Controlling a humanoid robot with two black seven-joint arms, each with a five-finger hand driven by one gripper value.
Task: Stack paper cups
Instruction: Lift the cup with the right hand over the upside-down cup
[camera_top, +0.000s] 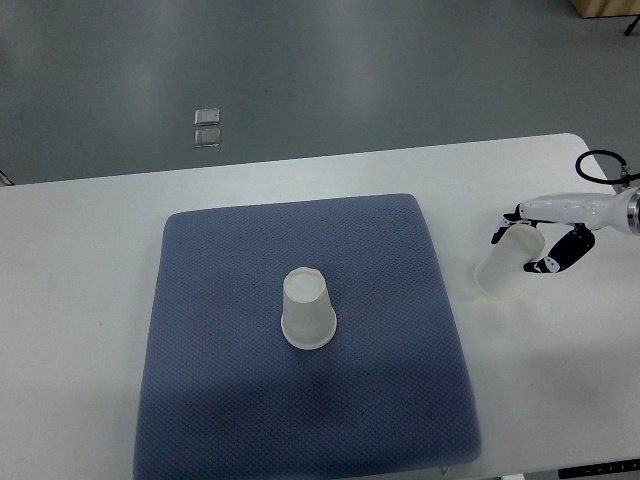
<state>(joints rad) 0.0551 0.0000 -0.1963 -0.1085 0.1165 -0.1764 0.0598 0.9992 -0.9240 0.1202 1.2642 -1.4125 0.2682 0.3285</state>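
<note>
Right hand (545, 240) fingers grip a tilted paper cup (508, 264) over the table (80, 250), beside the mat (220, 330). Transport step pending: carry it over the inverted cup (307, 309) and lower it on.

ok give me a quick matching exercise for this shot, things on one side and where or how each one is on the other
Things:
1. cup on the mat
2. cup in the right hand
3. blue mat
4. right hand

States:
A. spread flat on the white table
B. standing upside down
C. closed around a cup
D. tilted, off the mat to the right

Pairs: 1-B, 2-D, 3-A, 4-C
</note>
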